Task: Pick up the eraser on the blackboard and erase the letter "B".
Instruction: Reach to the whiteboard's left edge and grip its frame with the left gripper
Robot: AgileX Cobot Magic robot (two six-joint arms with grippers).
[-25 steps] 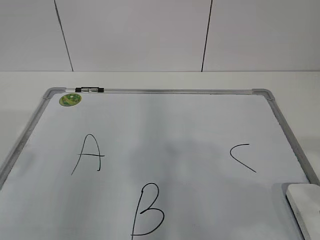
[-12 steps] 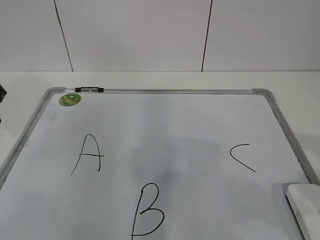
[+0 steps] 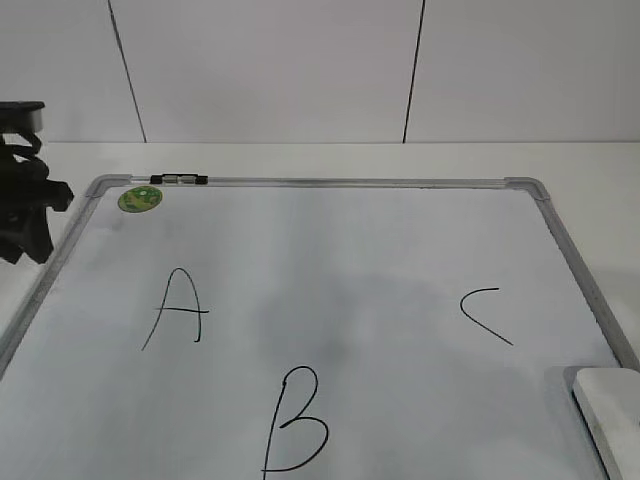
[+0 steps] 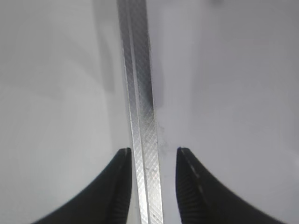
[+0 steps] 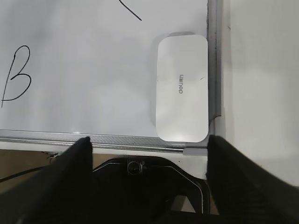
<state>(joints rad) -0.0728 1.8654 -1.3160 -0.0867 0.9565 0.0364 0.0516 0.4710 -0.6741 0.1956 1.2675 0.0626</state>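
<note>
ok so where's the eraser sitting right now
The white rounded plastic eraser lies flat in the near right corner of the grey-framed whiteboard, against its right frame rail, below the black "C" and right of the "B".

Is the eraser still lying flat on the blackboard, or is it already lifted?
Lying flat, not lifted. The eraser rests on the blackboard in its corner; no gripper touches it.

The eraser (image 5: 182, 87) lies in the blackboard's (image 5: 93, 70) corner, touching its right frame.
</note>
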